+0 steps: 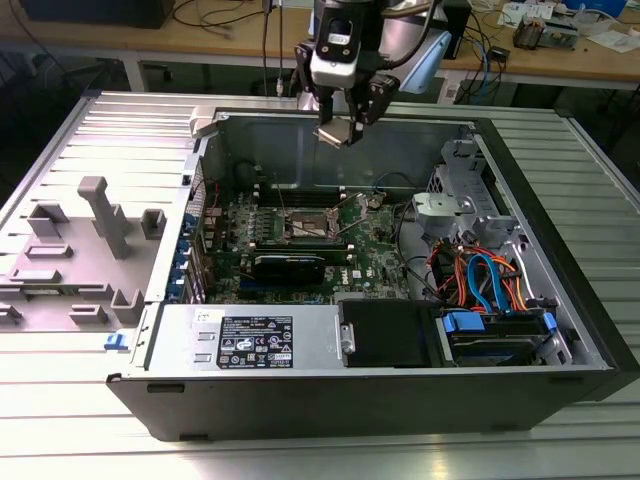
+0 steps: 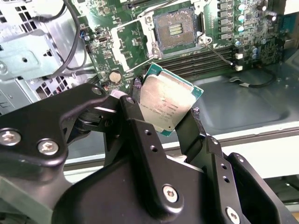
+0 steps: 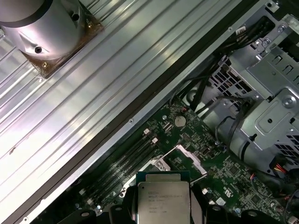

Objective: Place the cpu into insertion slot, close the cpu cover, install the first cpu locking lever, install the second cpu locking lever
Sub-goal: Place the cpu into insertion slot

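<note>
We see a ribbed metal table [image 1: 60,430] carrying an open computer case [image 1: 400,405], with wooden benches [image 1: 200,45] and loose cables across the back of the room. In the upper middle of the exterior view, the gripper [image 1: 338,130] hangs above the case's rear wall. Its black fingers [image 2: 140,121] are closed partway, pinching the cpu [image 2: 167,105] by two opposite edges, silver top tilted. Below on the green motherboard [image 1: 375,262], the insertion slot [image 2: 176,29] lies uncovered, well apart from the chip
</note>
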`<state>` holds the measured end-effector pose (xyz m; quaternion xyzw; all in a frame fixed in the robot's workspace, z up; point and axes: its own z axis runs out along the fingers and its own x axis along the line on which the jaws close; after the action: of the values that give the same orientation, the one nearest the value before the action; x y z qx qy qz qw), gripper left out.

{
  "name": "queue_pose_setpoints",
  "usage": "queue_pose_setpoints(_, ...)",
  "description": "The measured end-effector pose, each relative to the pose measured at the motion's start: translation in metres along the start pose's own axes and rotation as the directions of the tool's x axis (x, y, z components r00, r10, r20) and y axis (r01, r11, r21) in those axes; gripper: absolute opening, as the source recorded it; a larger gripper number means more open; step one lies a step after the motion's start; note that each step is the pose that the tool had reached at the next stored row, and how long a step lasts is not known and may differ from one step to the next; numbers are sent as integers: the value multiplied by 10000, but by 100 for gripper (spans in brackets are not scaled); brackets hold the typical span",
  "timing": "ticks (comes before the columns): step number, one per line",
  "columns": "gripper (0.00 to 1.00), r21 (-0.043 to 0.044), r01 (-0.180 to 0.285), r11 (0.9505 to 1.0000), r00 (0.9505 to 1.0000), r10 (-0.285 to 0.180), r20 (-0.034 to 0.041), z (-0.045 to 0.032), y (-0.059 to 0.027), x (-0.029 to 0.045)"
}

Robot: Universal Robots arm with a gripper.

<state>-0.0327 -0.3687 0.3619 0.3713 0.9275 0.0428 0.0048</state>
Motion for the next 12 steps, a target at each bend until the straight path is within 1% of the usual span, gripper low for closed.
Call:
queue_pose_setpoints(4, 55, -3, -333, 9994, 9994, 333, 30, 3, -4, -5)
queue_pose_setpoints(6, 55, -17, -705, 9975, 9975, 705, 60, 8, -5, -5)
queue_pose_setpoints(7, 55, -18, -788, 9969, 9969, 788, 67, 8, -5, -5)
queue_pose_setpoints(12, 55, -22, -890, 9960, 9960, 891, 75, 9, -5, -5)
